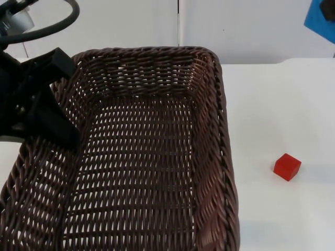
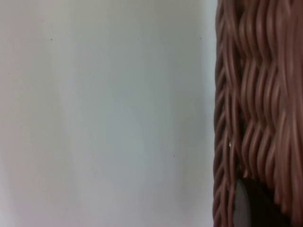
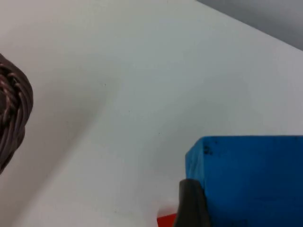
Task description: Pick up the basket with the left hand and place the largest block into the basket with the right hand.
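- I see the dark brown woven wicker basket (image 1: 152, 157) raised close under the top camera, nothing lying inside it.
- My left gripper (image 1: 49, 123) pinches the basket's left rim; woven wall (image 2: 255, 109) presses against its fingertip.
- My right gripper (image 3: 208, 208) clamps a large blue block (image 3: 251, 179), visible at the far right edge (image 1: 319, 18).
- A small red cube (image 1: 287, 167) sits on the white table top (image 1: 277, 104), well right of the basket.
- A grey partition wall (image 1: 246, 26) stands behind.
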`<state>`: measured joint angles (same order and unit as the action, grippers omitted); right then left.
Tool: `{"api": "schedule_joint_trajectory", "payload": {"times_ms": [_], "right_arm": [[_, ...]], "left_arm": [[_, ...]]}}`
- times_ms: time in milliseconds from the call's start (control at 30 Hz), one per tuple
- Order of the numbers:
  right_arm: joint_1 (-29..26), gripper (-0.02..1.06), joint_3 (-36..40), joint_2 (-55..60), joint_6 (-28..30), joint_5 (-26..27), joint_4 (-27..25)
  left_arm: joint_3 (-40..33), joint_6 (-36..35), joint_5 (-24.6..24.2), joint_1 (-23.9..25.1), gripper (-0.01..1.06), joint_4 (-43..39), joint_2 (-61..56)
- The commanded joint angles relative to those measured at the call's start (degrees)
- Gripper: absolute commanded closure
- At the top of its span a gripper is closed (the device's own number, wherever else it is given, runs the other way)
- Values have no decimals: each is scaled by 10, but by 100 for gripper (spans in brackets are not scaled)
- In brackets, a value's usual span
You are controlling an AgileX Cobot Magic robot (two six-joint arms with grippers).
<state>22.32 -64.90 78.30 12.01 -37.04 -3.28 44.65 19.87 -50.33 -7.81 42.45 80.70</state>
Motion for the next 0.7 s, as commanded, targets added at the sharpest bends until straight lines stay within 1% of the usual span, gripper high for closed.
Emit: {"api": "schedule_joint_trajectory", "payload": {"times_ms": [0,567,600,667], "right_arm": [[1,105,-3,-5,0,-2,2],[2,105,-3,-5,0,3,-3],[2,105,-3,-5,4,4,-6],[4,105,-3,-5,25,4,-31]], "left_arm": [[-1,-2,-4,-2,105,16,-9],[-1,-2,-4,-2,105,16,-9],[-1,-2,-4,-2,105,16,-9],[-1,-2,-4,-2,105,16,-9]]}}
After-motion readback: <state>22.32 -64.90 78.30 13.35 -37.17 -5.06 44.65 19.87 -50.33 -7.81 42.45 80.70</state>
